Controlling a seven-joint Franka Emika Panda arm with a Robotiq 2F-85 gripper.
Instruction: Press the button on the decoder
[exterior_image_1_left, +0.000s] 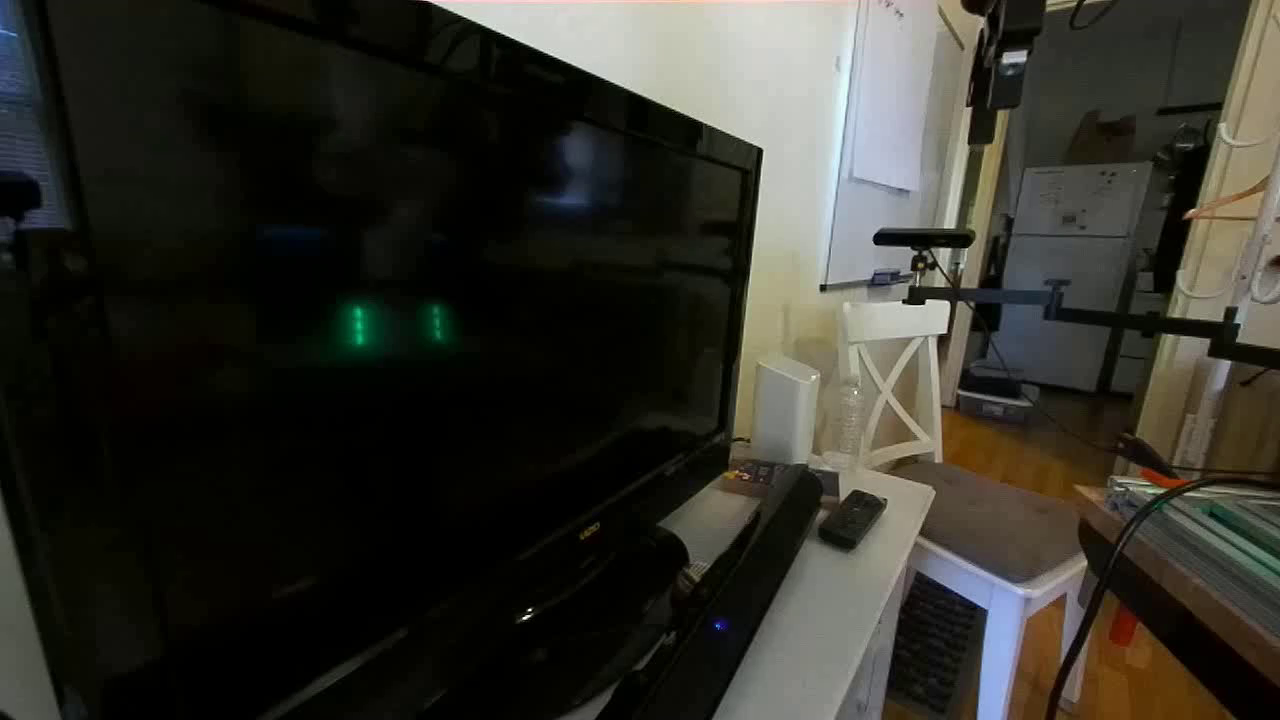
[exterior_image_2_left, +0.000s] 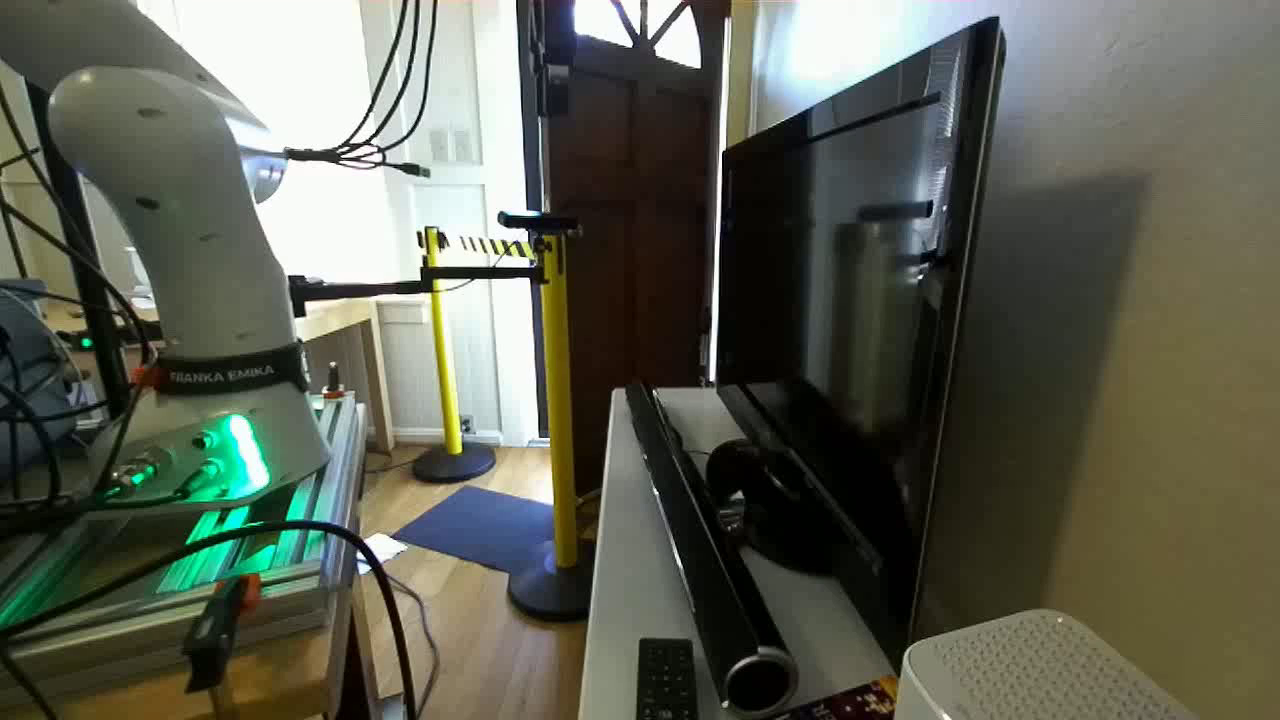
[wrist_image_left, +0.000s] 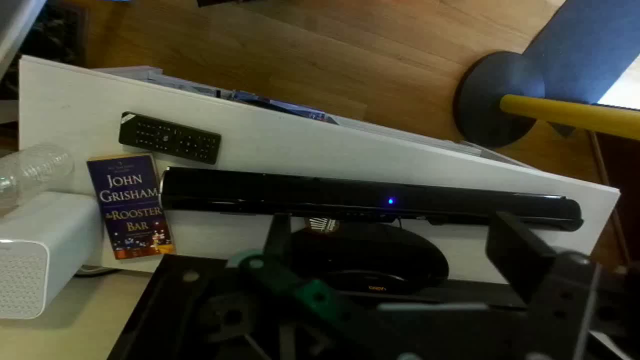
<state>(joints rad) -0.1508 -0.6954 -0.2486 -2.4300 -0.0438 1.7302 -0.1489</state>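
Pale-walled room with a wood floor (wrist_image_left: 325, 60) around a large black TV (exterior_image_1_left: 400, 250). Brown door (exterior_image_2_left: 630, 280), beyond the far end of the TV in an exterior view. White robot arm (exterior_image_2_left: 180, 230), on the screen side of the TV, well apart from it. Low white cabinet (wrist_image_left: 310, 145), directly under the TV. Grey-seated white chair (exterior_image_1_left: 985, 510), past the opposite end of the TV from the door. Long, low, glossy black decoder (wrist_image_left: 280, 192), lying on the cabinet just in front of the TV. Black gripper (wrist_image_left: 390, 218), overlapping the TV in the wrist view, with fingers (wrist_image_left: 517, 252) spread wide apart and holding nothing. White box (exterior_image_1_left: 785, 410), upright, just off the chair end of the TV. Clear bottle (exterior_image_1_left: 850, 410), also upright, off that end of the TV. Flat book (wrist_image_left: 130, 205) by John Grisham, near that end of the TV. Black remote (wrist_image_left: 170, 137), flat, farther forward of the TV. Blue light (wrist_image_left: 391, 201), lit on the decoder, in front of the TV.
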